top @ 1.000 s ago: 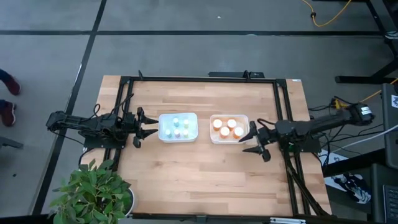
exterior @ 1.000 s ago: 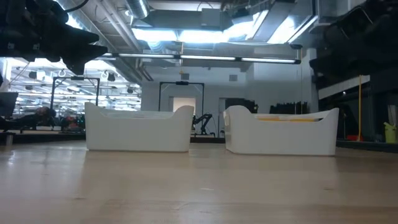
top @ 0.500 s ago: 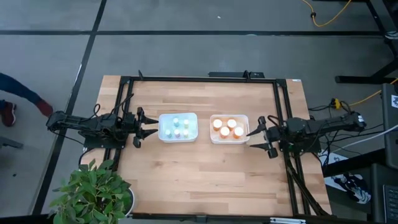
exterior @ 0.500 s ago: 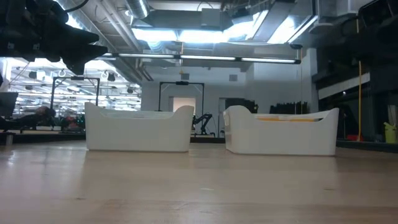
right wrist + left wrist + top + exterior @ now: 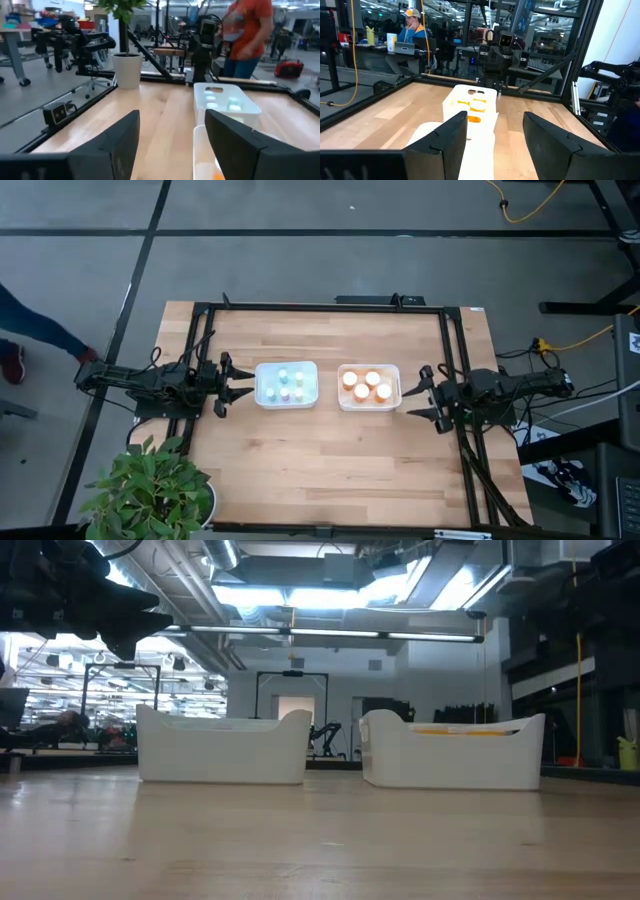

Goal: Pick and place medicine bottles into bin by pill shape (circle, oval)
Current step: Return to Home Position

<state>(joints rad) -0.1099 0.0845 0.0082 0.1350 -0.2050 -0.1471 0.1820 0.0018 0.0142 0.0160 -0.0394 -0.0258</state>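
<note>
Two white bins stand side by side mid-table. The left bin (image 5: 287, 384) holds several small pale bottles with pastel caps (image 5: 288, 383). The right bin (image 5: 369, 387) holds several larger orange bottles with white caps (image 5: 366, 385). My left gripper (image 5: 240, 385) is open and empty just left of the left bin. My right gripper (image 5: 418, 399) is open and empty just right of the right bin. In the low view both bins (image 5: 222, 748) (image 5: 452, 751) stand on the wooden tabletop.
A dark metal frame (image 5: 320, 307) borders the tabletop. A potted plant (image 5: 150, 490) stands at the near left corner. Bare wood (image 5: 330, 460) lies near of the bins. A person (image 5: 245, 30) stands beyond the table's left side; a leg shows in the high view (image 5: 40, 330).
My right gripper has drawn back toward the table's right edge, away from the orange-bottle bin, and its arm has folded back. A person has walked along the floor left of the table.
</note>
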